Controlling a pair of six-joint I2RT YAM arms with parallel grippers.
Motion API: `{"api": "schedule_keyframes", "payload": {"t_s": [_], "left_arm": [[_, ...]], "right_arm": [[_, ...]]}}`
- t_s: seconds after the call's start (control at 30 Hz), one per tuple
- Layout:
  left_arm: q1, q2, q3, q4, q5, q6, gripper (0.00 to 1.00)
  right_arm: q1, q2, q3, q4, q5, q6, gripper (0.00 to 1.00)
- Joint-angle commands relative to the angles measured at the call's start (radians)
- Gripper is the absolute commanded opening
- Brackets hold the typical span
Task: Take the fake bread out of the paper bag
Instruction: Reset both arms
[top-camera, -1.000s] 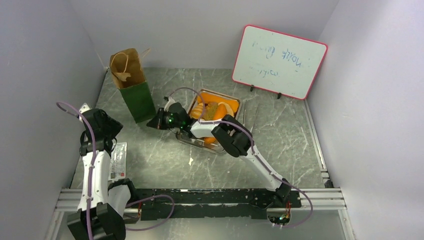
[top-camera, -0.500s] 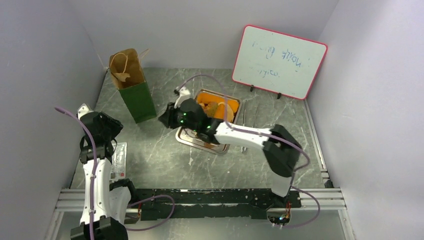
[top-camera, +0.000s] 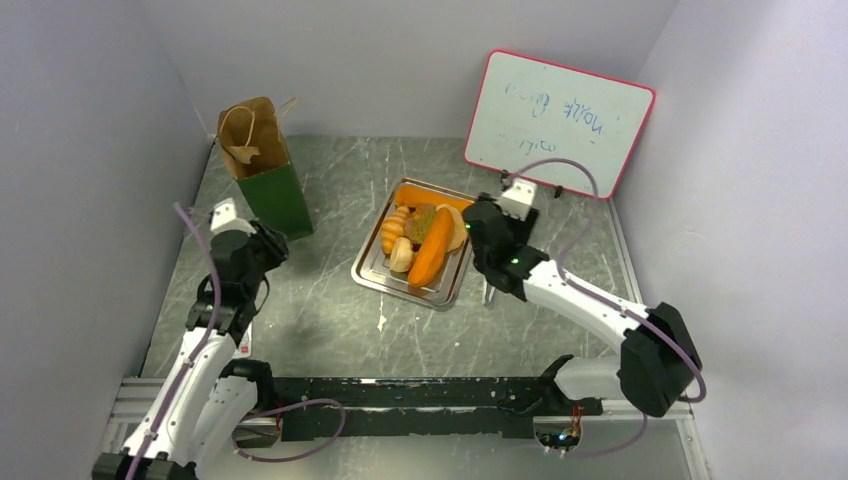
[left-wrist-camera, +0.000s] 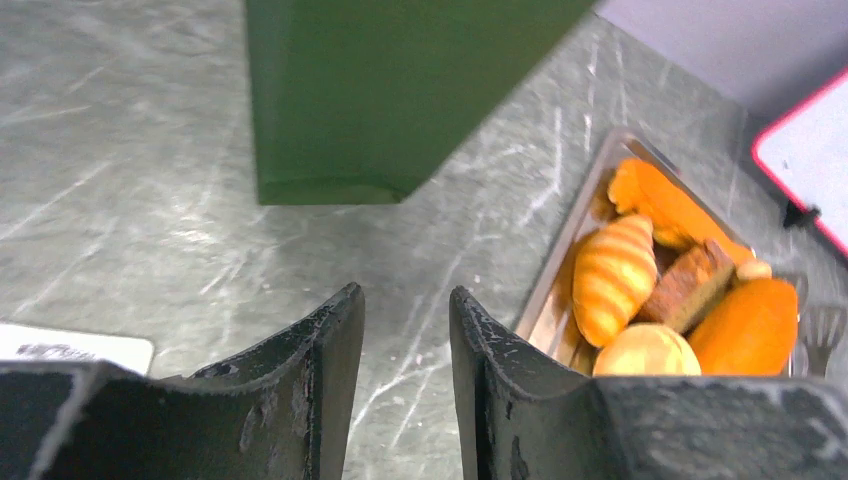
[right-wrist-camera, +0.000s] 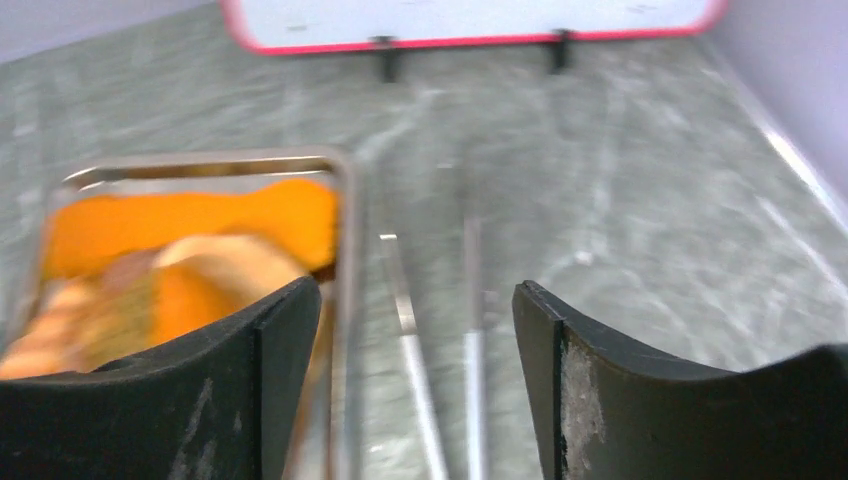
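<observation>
The paper bag (top-camera: 268, 172) stands upright at the back left, green below and brown at its open rim; its green wall (left-wrist-camera: 400, 90) fills the top of the left wrist view. I see no bread in its mouth. Several pieces of fake bread (top-camera: 420, 240) lie in a metal tray (top-camera: 372, 270): a striped loaf (left-wrist-camera: 612, 275), a round bun (left-wrist-camera: 645, 350) and a long orange loaf (left-wrist-camera: 750, 325). My left gripper (top-camera: 282, 243) (left-wrist-camera: 405, 300) hovers just in front of the bag, narrowly open and holding nothing. My right gripper (top-camera: 482, 215) (right-wrist-camera: 415, 290) is open and holds nothing, over the tray's right edge.
Thin metal utensils (right-wrist-camera: 472, 350) lie on the table right of the tray (right-wrist-camera: 345, 250). A red-framed whiteboard (top-camera: 558, 122) stands at the back right. A white printed card (left-wrist-camera: 70, 348) lies by the left arm. Grey walls close in both sides.
My right gripper swung from beside the bag's base across the tray to its right side and opened. My left arm reached forward toward the bag.
</observation>
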Motion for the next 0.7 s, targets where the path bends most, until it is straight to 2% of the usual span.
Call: {"api": "schedule_keyframes", "payload": {"t_s": [0.0, 0.1, 0.2, 0.27, 0.43, 0.5, 0.57, 0.67], "left_arm": [[-0.158, 0.024, -0.032, 0.153, -0.136, 0.1, 0.32], [-0.233, 0.021, -0.068, 0.222, -0.158, 0.16, 0.33], [-0.247, 0.018, -0.081, 0.231, -0.184, 0.148, 0.34], [-0.248, 0.023, -0.082, 0.239, -0.18, 0.15, 0.34], [-0.249, 0.042, -0.068, 0.223, -0.195, 0.15, 0.34], [-0.249, 0.04, -0.068, 0.219, -0.204, 0.146, 0.34], [-0.249, 0.032, -0.068, 0.216, -0.211, 0.147, 0.34], [-0.249, 0.023, -0.061, 0.207, -0.224, 0.16, 0.35]], "right_arm": [[-0.085, -0.111, -0.103, -0.103, 0.146, 0.109, 0.76], [-0.092, -0.17, -0.16, -0.097, 0.131, 0.115, 0.88], [-0.092, -0.176, -0.157, -0.16, 0.131, 0.178, 0.96], [-0.092, -0.139, -0.106, -0.28, 0.155, 0.281, 1.0], [-0.09, 0.055, 0.081, -0.733, 0.216, 0.626, 1.0], [-0.08, 0.108, 0.124, -0.845, 0.235, 0.719, 1.0], [-0.061, 0.105, 0.108, -0.832, 0.247, 0.731, 1.0], [-0.045, 0.032, 0.025, -0.648, 0.209, 0.597, 1.0]]}}
